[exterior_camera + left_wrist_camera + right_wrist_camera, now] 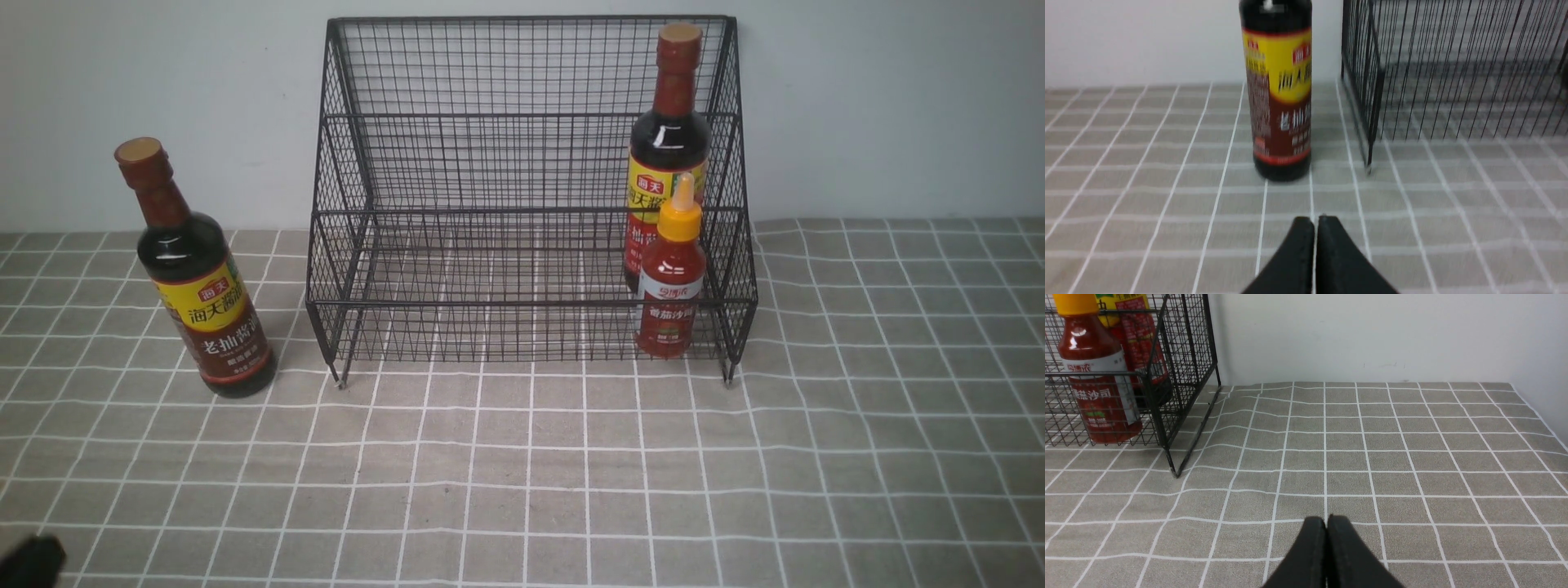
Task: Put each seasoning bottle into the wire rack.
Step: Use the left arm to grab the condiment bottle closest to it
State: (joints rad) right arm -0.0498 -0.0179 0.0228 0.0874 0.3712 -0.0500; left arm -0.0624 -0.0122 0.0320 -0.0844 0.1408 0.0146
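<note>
Clenched and empty, the left fingers (1298,253) and right fingers (1310,555) hang low over the grey checked bench (522,474). Further off, one tall dark soy-sauce bottle (200,294) with a yellow label stands on the bench, left of the black wire-mesh rack (490,163) (the only job left, I judge). Inside the rack, at its right, the small red yellow-capped sauce bottle (671,286) stands in front of the second tall soy-sauce bottle (668,139).

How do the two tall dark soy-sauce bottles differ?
The left dark soy-sauce bottle stands on the checked cloth outside the black wire rack; the right bottle stands inside it. The left is unobstructed; the right sits behind the red sauce bottle. Both upright, same labels.
</note>
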